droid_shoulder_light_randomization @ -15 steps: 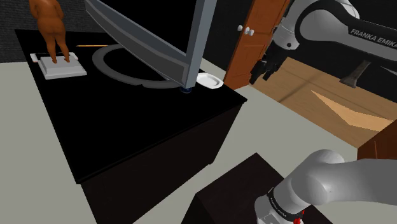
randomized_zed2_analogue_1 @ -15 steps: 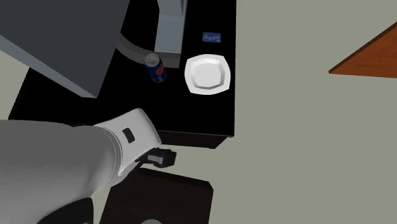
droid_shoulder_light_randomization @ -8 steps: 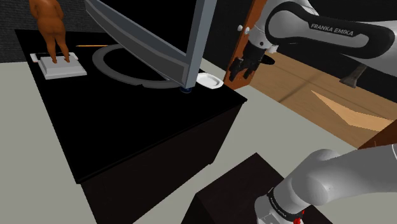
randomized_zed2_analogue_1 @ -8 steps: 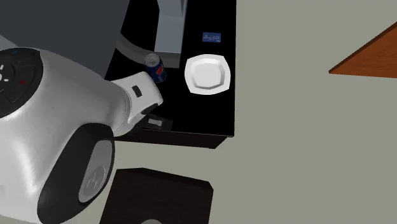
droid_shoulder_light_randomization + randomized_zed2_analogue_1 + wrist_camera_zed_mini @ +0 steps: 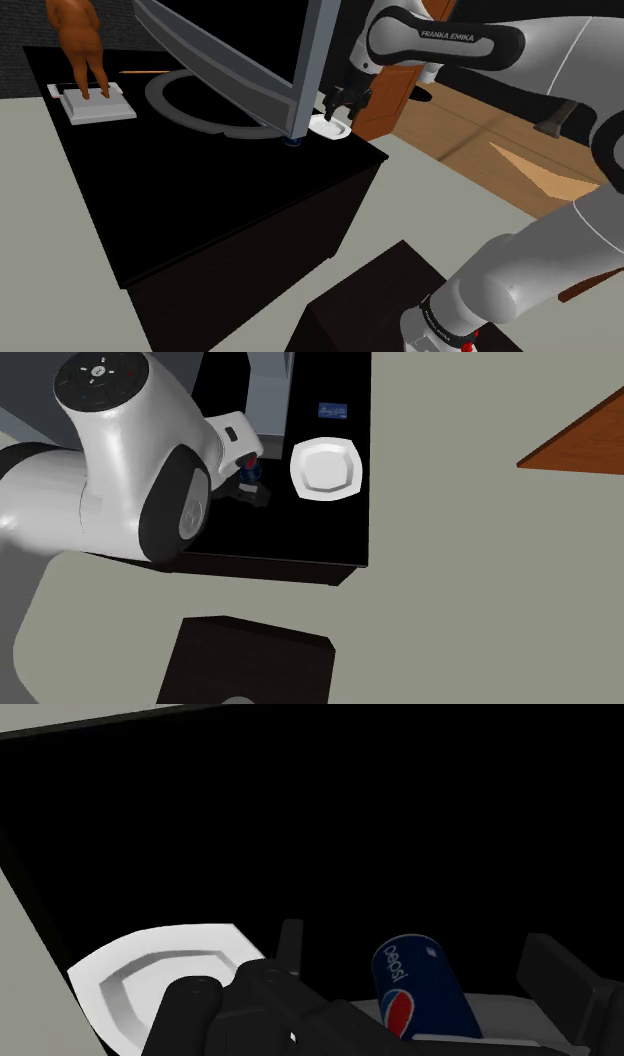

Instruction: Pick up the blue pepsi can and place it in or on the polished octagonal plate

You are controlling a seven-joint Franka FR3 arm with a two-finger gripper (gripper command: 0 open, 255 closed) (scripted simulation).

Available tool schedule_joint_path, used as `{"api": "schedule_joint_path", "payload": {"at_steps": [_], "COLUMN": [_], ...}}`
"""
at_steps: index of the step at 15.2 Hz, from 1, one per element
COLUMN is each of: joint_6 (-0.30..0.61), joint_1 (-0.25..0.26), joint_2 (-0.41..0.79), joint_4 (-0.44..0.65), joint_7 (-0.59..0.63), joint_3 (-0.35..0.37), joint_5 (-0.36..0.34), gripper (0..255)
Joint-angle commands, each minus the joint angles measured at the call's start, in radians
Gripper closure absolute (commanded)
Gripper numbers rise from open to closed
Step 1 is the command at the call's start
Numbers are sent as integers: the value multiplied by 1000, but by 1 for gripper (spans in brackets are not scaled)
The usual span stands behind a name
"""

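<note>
Black cabinet top — gripper has swung in, straddling the Pepsi can.

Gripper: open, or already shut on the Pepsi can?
Open. In the wrist view the gripper has its fingers apart, the blue Pepsi can between them with a gap on each side.

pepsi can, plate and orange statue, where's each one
can [image 5: 428,992], wrist view, on its blue side
plate [image 5: 325,467], second exterior view, on its bare middle
statue [image 5: 80,32], shoulder view, on its torso

Flat, even render light; sharp throughout. Glossy white robot arm shows soft highlights; black cabinet top swallows detail.
</note>
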Motion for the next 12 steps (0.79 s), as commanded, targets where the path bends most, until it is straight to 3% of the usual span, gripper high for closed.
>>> {"api": "schedule_joint_path", "payload": {"at_steps": [1,8,12], "joint_6": [12,16,51], "joint_1": [5,21,23], "joint_2": [72,346,370], "joint_4": [60,328,315], "joint_7": [16,63,65], "joint_3": [6,22,23], "joint_5": [12,44,46], "gripper": [0,0,0]}}
